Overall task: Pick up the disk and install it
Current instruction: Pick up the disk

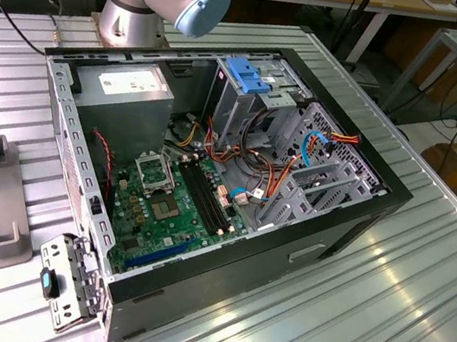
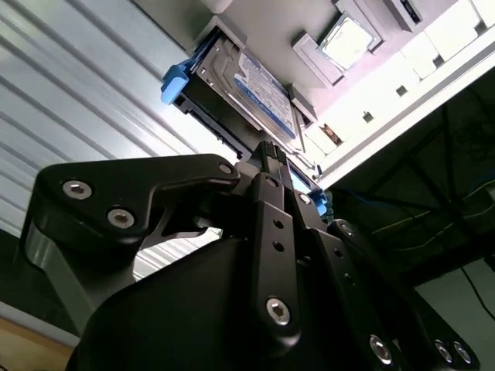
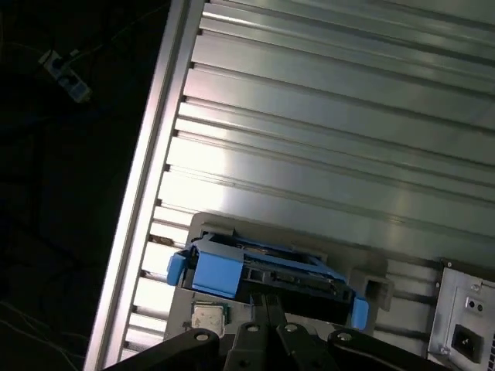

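The disk [image 3: 288, 272] stands on edge in a grey holder [image 3: 370, 272] on the ribbed metal table, framed by its bright blue carrier [image 3: 216, 270]. In the second wrist view its silvery face with the white label [image 2: 267, 85] points sideways. My gripper [image 3: 267, 303] is above the disk, clear of it, its black fingers [image 2: 267, 193] drawn together. They pinch nothing. The open computer case [image 1: 353, 214] lies on its side in the exterior view, with a blue bracket [image 1: 249, 74] on its drive cage.
A small square chip [image 3: 207, 315] and a grey power-supply box [image 3: 464, 325] sit beside the disk's holder. The table's edge [image 3: 147, 193] runs close by, with dark floor beyond. Inside the case are a motherboard [image 1: 166, 204], cables and a power supply [image 1: 124, 88].
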{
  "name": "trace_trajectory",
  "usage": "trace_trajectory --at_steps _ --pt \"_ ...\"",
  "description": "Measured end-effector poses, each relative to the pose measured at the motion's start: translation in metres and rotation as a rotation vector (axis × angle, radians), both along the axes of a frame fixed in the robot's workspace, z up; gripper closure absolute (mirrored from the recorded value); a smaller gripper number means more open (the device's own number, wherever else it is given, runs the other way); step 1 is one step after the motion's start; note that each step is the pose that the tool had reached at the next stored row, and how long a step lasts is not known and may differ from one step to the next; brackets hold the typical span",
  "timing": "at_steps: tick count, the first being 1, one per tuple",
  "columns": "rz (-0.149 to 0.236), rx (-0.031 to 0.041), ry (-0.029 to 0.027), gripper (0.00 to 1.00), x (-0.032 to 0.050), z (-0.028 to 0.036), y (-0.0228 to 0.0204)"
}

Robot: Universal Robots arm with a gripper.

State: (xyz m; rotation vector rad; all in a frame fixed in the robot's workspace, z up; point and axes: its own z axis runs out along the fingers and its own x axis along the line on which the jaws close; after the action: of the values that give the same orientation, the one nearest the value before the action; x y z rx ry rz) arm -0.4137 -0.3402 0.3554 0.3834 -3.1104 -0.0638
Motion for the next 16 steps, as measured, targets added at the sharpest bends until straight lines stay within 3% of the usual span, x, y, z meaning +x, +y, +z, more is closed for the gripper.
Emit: trace_trajectory --at_steps 16 --pt "0.259 0.0000 0.0001 0.89 0.0000 -0.0002 0.0000"
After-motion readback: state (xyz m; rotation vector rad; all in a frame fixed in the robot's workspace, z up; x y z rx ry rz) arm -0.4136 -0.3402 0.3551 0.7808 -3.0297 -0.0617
